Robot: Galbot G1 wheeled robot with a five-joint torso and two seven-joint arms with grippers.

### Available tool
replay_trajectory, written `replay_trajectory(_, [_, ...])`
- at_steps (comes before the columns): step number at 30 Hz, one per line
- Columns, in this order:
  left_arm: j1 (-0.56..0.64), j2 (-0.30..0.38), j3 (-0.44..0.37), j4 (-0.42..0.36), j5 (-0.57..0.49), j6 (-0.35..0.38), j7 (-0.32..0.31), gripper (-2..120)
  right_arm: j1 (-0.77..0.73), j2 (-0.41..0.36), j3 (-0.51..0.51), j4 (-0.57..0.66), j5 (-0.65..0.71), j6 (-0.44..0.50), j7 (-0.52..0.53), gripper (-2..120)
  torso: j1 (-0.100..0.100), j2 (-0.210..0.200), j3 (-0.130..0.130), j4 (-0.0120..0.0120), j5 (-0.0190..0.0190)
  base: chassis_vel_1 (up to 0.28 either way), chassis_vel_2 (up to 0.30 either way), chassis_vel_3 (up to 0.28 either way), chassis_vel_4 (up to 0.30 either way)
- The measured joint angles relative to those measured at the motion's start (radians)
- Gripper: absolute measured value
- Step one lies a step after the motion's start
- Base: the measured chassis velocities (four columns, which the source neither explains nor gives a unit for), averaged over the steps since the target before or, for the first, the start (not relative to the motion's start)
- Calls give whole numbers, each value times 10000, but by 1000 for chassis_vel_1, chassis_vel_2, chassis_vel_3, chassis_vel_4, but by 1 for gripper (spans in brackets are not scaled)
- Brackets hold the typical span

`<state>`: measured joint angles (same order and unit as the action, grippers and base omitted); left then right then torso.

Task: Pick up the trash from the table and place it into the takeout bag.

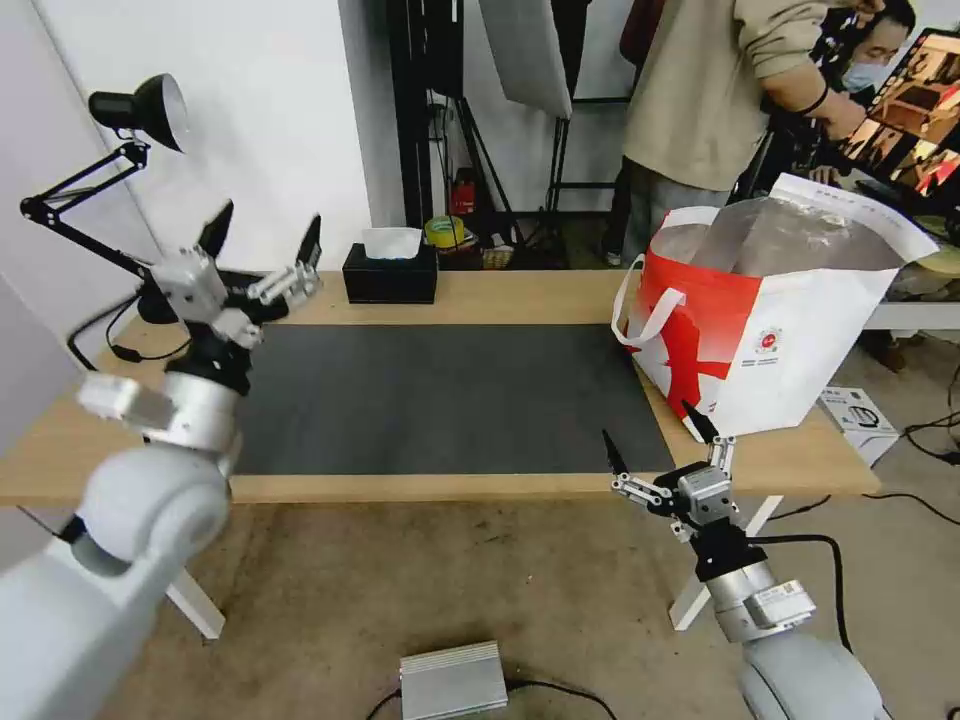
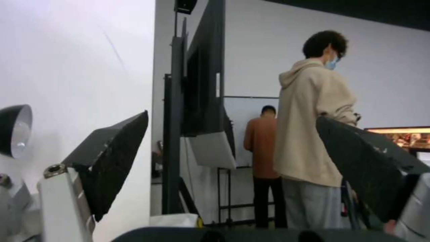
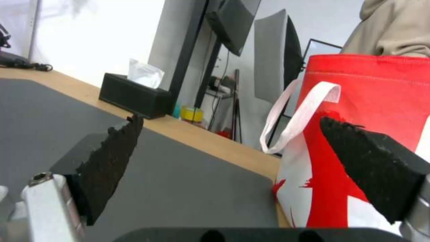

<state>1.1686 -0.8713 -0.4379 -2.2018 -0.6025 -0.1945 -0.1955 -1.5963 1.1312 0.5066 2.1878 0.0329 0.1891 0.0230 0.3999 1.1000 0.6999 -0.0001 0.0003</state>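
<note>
Light-wood bench (image 1: pixel 480 296) carries a smooth dark grey rectangular mat (image 1: pixel 440 395) across its middle. At its right end stands the takeout bag (image 1: pixel 780 330), white and red with silver foil lining, a white strap handle (image 1: pixel 640 310) drooping at its side. Behind the mat sits a black tissue box (image 1: pixel 390 272). Left gripper (image 1: pixel 265 245) hovers open above the bench's left end; right gripper (image 1: pixel 660 445) hangs open at the front edge, just beside the bag.

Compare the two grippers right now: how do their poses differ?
The left gripper is raised above the table's far left end, near the desk lamp; the right gripper sits low at the near edge, beside the takeout bag. Both are open and hold nothing.
</note>
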Motion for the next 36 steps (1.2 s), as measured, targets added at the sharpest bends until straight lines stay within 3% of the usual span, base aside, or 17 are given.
replay_trajectory(3, [1100,-804,-215,-99,714,-552,491,100,0,-1,0,0,0,0,0,100,1,0,0,1,-3,0,0,0,0])
replay_trajectory(16, [3508,-2270,-995,-263,2120,-1898,1613,100,0,0,0,0,0,0,-1,100,0,0,0,2,-2,0,0,0,0])
replay_trajectory(26, [3860,-2830,-912,-177,2920,-2229,1914,100,0,0,0,0,0,0,-1,100,0,0,0,1,-2,0,0,0,0])
replay_trajectory(36, [4068,-3334,-326,692,3940,-2919,2160,100,0,0,0,0,0,0,0,100,0,0,1,0,-3,0,0,0,0])
